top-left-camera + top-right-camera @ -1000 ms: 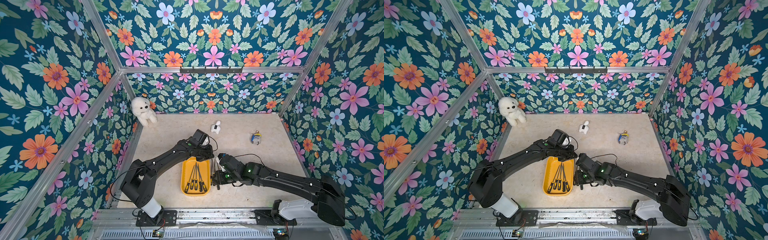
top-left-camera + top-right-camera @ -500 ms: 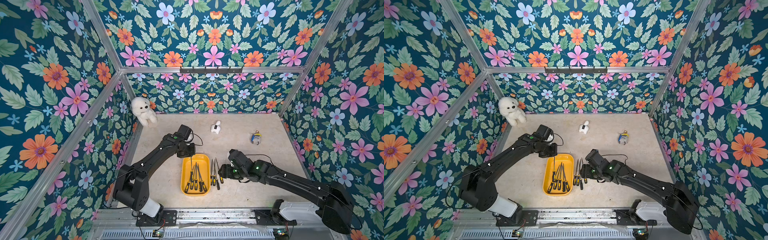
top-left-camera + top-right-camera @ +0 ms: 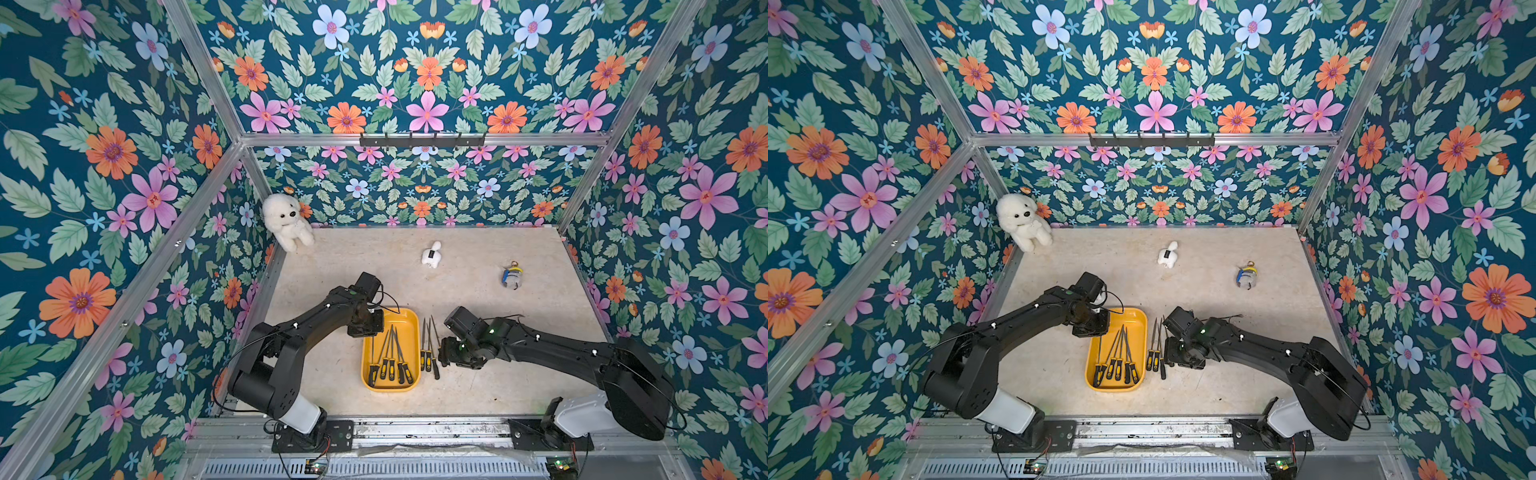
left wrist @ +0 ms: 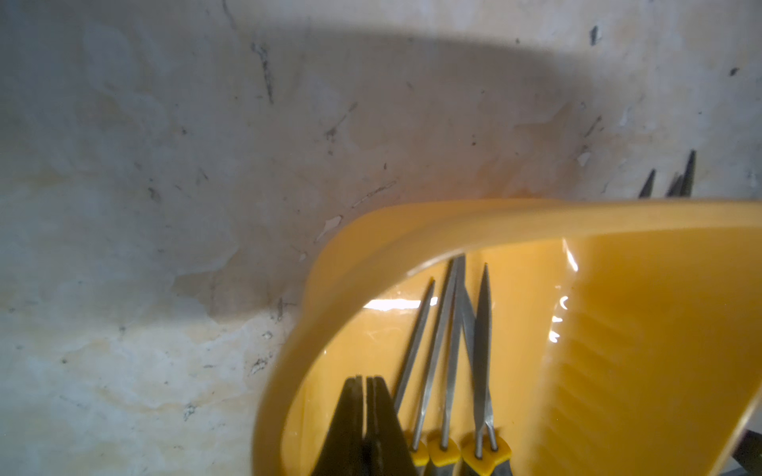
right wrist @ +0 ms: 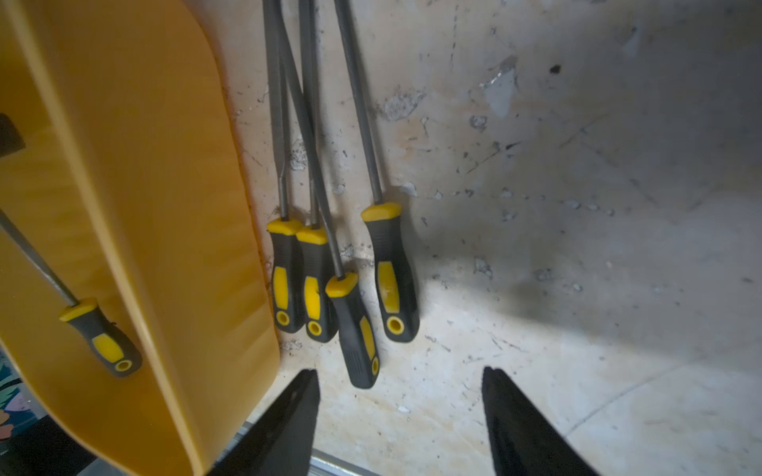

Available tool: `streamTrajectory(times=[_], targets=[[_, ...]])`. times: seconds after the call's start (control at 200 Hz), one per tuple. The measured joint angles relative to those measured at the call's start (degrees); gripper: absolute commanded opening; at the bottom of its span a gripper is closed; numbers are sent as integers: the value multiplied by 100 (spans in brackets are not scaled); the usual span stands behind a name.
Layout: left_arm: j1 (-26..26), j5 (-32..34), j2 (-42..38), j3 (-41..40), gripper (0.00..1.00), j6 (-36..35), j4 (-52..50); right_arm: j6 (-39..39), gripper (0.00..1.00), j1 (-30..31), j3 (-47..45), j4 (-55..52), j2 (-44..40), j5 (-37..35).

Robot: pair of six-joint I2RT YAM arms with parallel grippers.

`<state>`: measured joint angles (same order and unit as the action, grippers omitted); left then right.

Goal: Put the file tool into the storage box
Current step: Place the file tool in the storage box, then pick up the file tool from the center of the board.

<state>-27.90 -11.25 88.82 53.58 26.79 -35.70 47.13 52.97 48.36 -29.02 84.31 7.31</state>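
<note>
The yellow storage box [image 3: 408, 326] sat on the table [image 3: 478, 249] close to the near edge, about midway between the 2 arms, its long side running near to far. Several files with black-and-yellow handles [image 3: 391, 365] lay inside it, handles at the near end and tips fanned toward the far end. 4 loose files [image 5: 391, 272] lay on the table just right of the box, roughly parallel to it, handles near. 1 of them slanted across its neighbours, its handle the nearest of the 4.

The left pincer [image 4: 365, 381] was closed on a file's shaft, over the far left part of the box, above the other file shafts. Whether it touched them could not be told. The right pincer [image 5: 400, 381] was open and empty, just right of the loose files' handles in both top views, its fingers [image 5: 303, 395] spread above bare table.

A white plush dog [image 3: 286, 222] sat in the far left corner. A small white toy [image 3: 431, 254] lay at far centre, and a blue-and-yellow trinket [image 3: 512, 276] lay to the far right.
</note>
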Motion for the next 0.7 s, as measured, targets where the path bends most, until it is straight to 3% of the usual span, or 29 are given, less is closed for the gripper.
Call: streamTrajectory(times=[0.065, 0.15, 0.34, 0.565, 0.7], targets=[[0, -11, 11, -76, 0, 24, 92, -59, 60, 0, 127, -46, 190, -2], [0, -44, 13, -164, 12, 44, 181, -188, 56, 0, 295, -109, 452, -7], [-7, -48, -61, -181, 23, 149, 249, -409, 50, 0, 597, -260, 968, -57], [-7, -72, -133, -168, 27, 181, 245, -649, 45, -4, 850, -415, 1394, -166], [-7, -79, -247, -48, 28, 203, 127, -776, 36, 0, 903, -518, 1475, -212]])
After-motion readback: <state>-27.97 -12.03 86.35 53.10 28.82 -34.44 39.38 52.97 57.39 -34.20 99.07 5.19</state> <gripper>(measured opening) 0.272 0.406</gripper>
